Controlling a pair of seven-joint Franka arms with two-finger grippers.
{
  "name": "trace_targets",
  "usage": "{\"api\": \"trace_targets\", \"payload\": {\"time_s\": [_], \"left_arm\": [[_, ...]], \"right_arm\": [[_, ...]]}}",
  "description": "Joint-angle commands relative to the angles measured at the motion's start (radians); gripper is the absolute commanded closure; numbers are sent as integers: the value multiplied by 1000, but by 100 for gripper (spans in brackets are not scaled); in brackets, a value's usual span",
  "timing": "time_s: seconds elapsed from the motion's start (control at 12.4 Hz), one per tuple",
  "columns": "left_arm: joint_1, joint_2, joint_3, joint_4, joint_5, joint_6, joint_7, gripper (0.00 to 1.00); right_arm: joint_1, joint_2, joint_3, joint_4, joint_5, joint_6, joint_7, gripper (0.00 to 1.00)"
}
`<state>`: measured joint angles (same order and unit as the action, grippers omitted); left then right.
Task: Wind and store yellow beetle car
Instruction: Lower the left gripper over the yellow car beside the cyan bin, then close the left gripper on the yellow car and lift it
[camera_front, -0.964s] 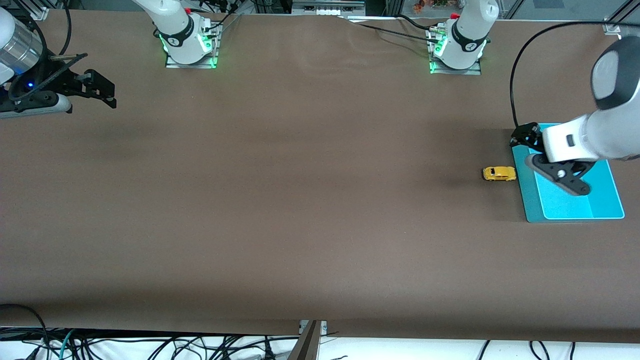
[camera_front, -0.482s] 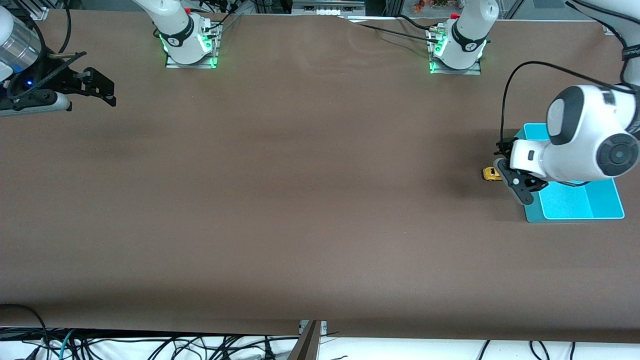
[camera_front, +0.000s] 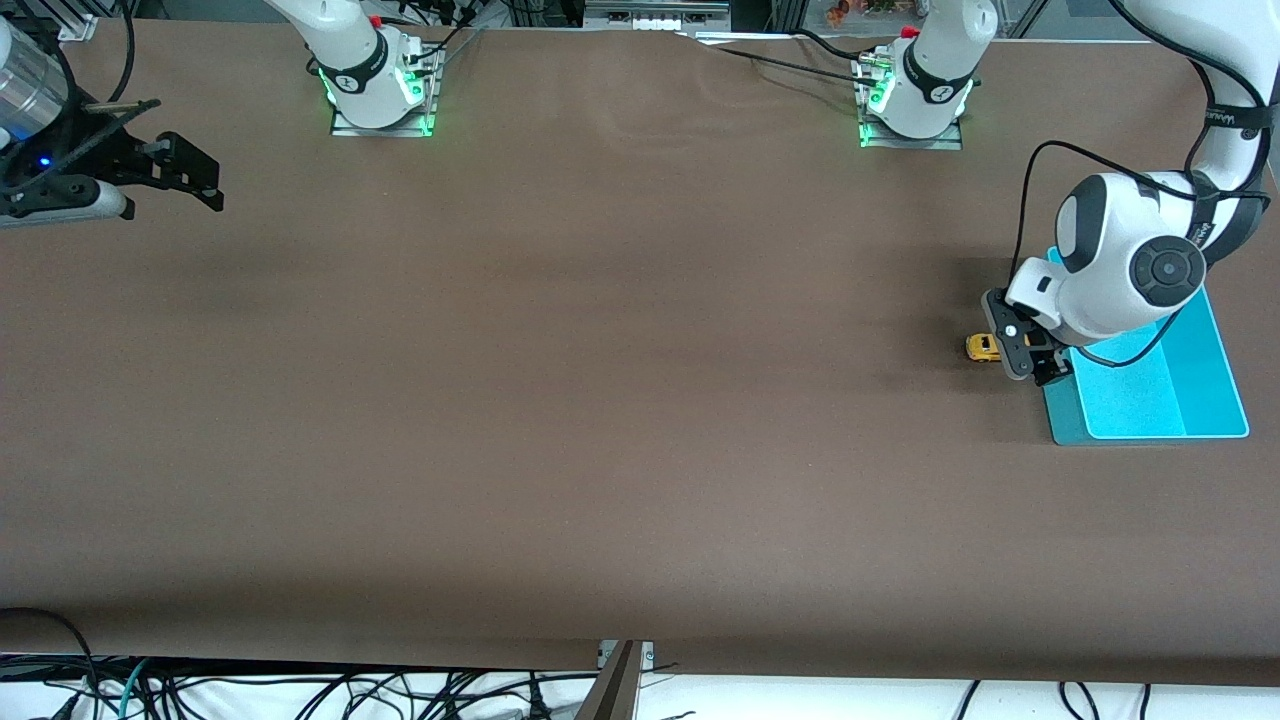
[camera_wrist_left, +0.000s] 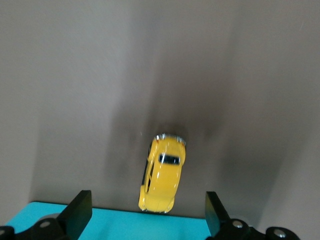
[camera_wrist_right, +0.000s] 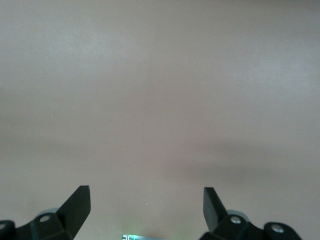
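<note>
A: What is changed from a second ago?
B: The left gripper (camera_front: 1027, 352) has been brought off the teal tray (camera_front: 1200, 400) and over the yellow beetle car (camera_front: 984, 347), fingers (camera_wrist_left: 77, 214) spread, nothing held.
A: And the car?
B: Unmoved on the table (camera_front: 600, 400), just beside the tray's edge, partly hidden by the gripper.
A: The right gripper (camera_front: 190, 180)?
B: Kept waiting, spread apart, well away from the tray.

A robotics lab: bolted-down arm bases (camera_front: 380, 95), brown-covered table (camera_front: 600, 400), loose cables (camera_front: 300, 690) along its edge.
</note>
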<state>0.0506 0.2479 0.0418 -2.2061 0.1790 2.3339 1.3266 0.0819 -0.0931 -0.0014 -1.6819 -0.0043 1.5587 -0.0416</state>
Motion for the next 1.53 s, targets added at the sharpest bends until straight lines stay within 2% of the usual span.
{"api": "trace_targets", "payload": {"time_s": [0.0,0.24,0.8,0.88,0.96,1.04,1.21,1.45], "left_arm": [[21,7,-7,-73,94,79,51,1],[34,27,-7,-107,99,148,51,0],[44,93,-7,-107,100,234,51,2],[46,97,-7,-106,100,234,51,6],[46,103,-7,-106,100,234,51,24],[46,106,-7,-104,100,234,51,46],[45,107,-7,-103,100,234,51,70],[41,79,-8,-95,100,219,57,76]], "right_arm": [[-7,33,0,37,3,-28,2,0],[-2,39,1,63,6,-28,0,0],[-2,65,0,70,-2,-26,5,0],[-4,65,0,70,0,-26,5,0],[-2,65,0,70,-2,-28,6,0],[-2,65,0,70,-2,-26,6,0],[-5,67,0,70,0,-28,5,0],[-5,65,0,70,0,-29,5,0]]}}
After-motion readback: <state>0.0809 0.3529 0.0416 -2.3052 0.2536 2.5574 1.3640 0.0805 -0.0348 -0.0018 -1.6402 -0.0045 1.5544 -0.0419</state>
